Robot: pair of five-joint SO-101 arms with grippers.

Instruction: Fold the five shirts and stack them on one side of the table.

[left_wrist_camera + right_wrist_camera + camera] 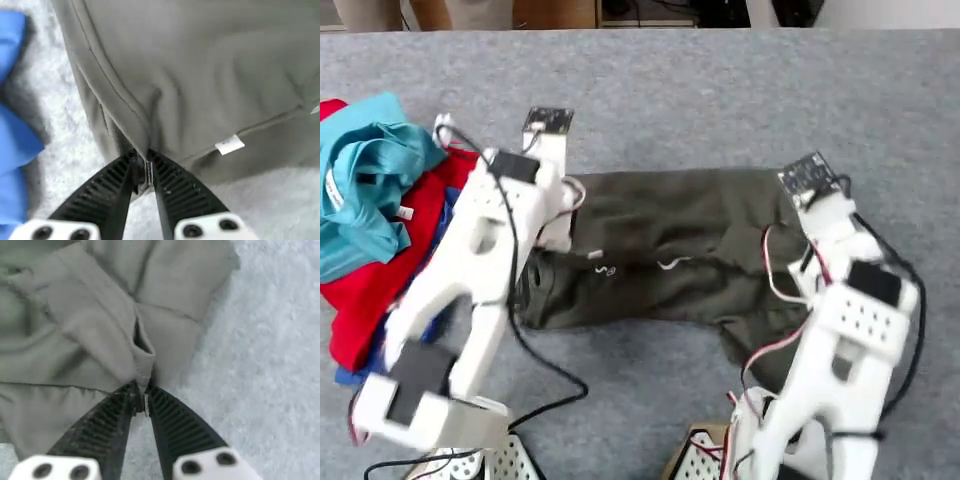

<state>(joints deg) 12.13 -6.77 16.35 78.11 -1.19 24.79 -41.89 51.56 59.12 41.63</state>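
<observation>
Olive-green fabric shirt (690, 245) lies at frame centre on grey felt table (720, 90). Left gripper (142, 161) and right gripper (142, 391) each have jaws clamped on its edge.

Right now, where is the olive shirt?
In the high view the olive shirt lies across the middle of the table, right of the pile of coloured shirts, with both arms' jaws shut on its edges.
</observation>
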